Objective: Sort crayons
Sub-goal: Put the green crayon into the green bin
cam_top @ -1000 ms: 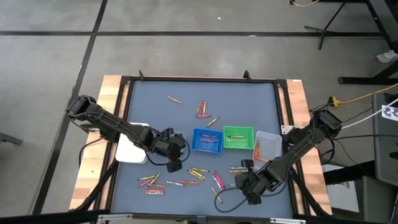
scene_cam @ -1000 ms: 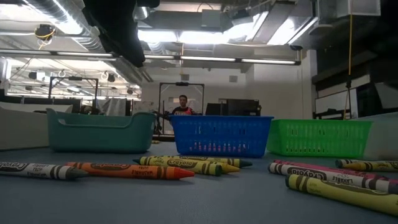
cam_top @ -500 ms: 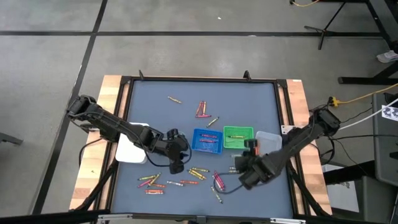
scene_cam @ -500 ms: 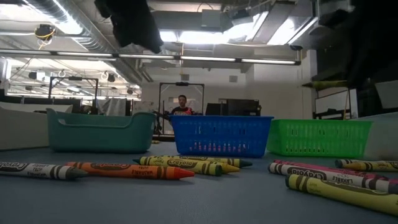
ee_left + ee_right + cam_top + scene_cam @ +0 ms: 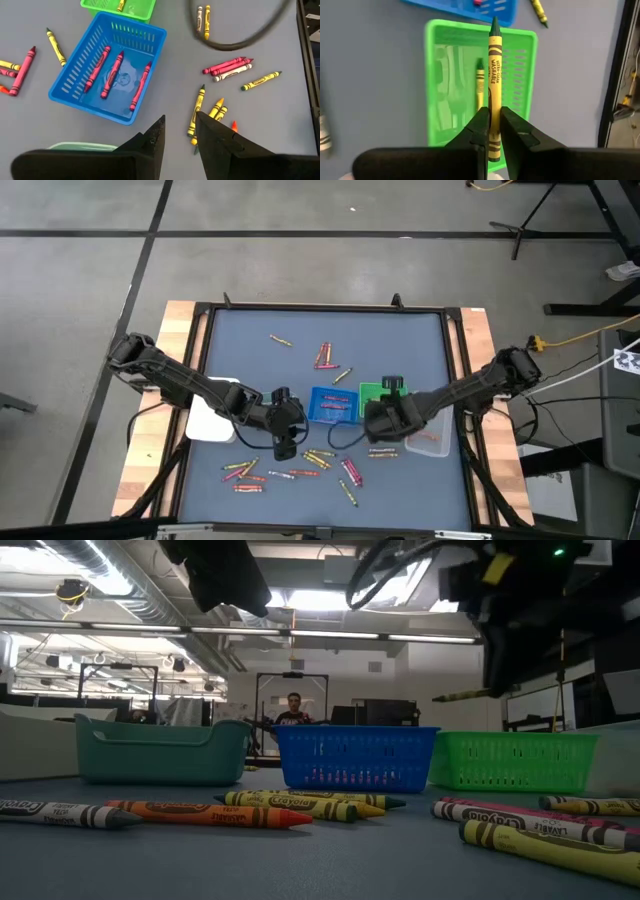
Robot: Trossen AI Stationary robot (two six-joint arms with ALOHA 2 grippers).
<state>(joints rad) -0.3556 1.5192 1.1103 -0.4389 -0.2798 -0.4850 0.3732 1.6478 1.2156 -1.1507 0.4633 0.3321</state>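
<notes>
Many crayons (image 5: 320, 457) lie loose on the grey table, in clusters near its front and at the far middle (image 5: 323, 357). My right gripper (image 5: 390, 392) hovers over the green tray (image 5: 515, 65), shut on a yellow-wrapped crayon with a green tip (image 5: 493, 70). One like crayon (image 5: 479, 85) lies in that tray. The blue tray (image 5: 107, 75) holds three red crayons. My left gripper (image 5: 179, 131) stands open above the table in front of the blue tray (image 5: 333, 405), nothing between its fingers. My right gripper pinches the crayon's wrapper between its two fingers toward the blunt end (image 5: 492, 125); the green tip (image 5: 495, 22) sticks out well past them. The fingers slant down from above. The crayon is lifted clear above the green tray and looks about level in the low view (image 5: 465, 695).
A clear tray (image 5: 432, 435) stands right of the green one; a white tray (image 5: 205, 423) and a teal tray (image 5: 160, 750) are on the left. A black cable (image 5: 235, 42) loops above the table. A raised frame (image 5: 320, 308) borders the mat. A person (image 5: 292, 710) shows far behind.
My right gripper has carried the crayon from the near right of the table toward the far edge and the left, tipping downward, and is now over the green tray. My left gripper has tipped a little and stays open.
</notes>
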